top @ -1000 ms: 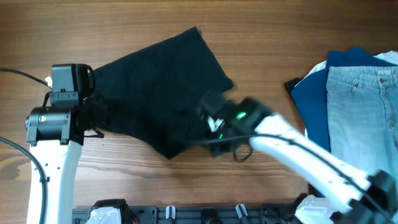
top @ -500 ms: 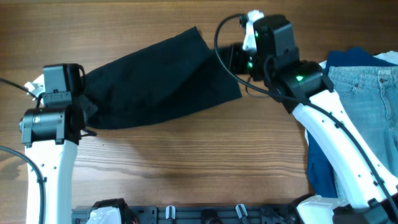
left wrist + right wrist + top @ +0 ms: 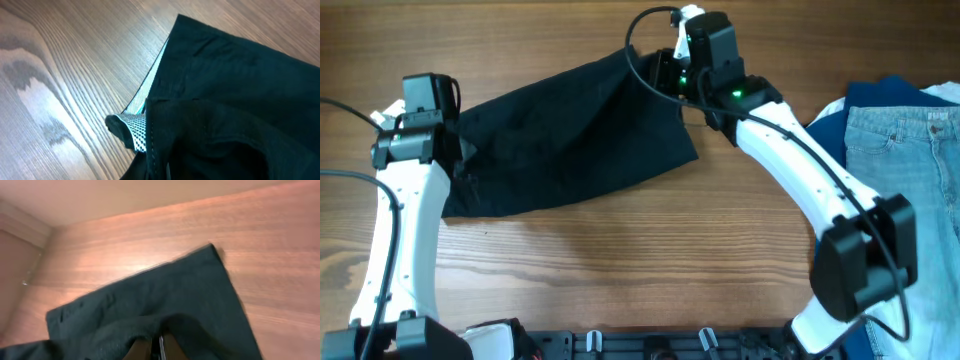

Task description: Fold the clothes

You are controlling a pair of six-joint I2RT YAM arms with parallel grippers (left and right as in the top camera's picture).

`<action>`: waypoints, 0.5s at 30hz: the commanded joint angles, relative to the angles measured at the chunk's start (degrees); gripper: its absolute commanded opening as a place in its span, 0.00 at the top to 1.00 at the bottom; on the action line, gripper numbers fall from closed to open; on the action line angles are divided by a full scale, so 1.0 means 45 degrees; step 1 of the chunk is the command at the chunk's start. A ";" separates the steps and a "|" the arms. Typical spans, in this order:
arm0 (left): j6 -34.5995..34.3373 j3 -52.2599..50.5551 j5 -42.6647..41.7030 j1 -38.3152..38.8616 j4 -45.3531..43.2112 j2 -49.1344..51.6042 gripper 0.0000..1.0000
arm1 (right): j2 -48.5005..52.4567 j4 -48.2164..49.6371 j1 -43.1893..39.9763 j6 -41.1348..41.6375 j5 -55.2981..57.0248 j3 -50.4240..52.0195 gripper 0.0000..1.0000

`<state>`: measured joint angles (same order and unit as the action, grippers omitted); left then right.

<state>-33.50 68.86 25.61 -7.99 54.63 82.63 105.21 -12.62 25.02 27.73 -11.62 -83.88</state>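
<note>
The black garment (image 3: 570, 135) lies stretched across the table's far middle. My left gripper (image 3: 455, 152) is shut on its left end, where the pale checked waistband lining (image 3: 137, 127) shows in the left wrist view. My right gripper (image 3: 670, 85) is shut on the garment's near part; in the right wrist view its fingertips (image 3: 156, 349) pinch a raised fold of the black cloth (image 3: 165, 295). The cloth (image 3: 235, 95) hangs taut between both grippers. No button shows.
Light blue denim jeans (image 3: 905, 190) lie on a royal blue garment (image 3: 825, 150) at the right edge. A black rail (image 3: 650, 345) runs along the table's front edge. Bare wood lies in front of the garment.
My right gripper carried the garment's near right part from the front middle up to the far right, folding it over. My left gripper shifted slightly and kept hold.
</note>
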 commanded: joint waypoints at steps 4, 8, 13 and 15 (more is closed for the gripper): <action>-0.0709 0.0199 0.0753 -0.1039 -0.0427 0.0044 0.92 | 0.1326 0.1321 0.0005 -0.0078 -0.1054 -0.0209 0.96; -0.0661 0.0175 0.0753 -0.1156 -0.1797 0.0413 0.81 | 0.1749 0.2239 0.0005 -0.0160 -0.1054 -0.0209 0.80; -0.0617 0.0175 0.0797 -0.1467 -0.2234 0.1413 0.27 | 0.1953 0.0704 -0.0262 -0.1088 -0.1059 -0.0209 0.02; -0.0622 0.0175 0.0753 -0.1719 -0.1855 0.1486 0.27 | 0.1953 -0.0607 -0.0583 -0.1739 -0.1059 -0.0209 0.02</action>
<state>-35.97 68.93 27.66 -13.72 44.49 88.14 112.95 -10.61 24.53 24.88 -15.64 -84.03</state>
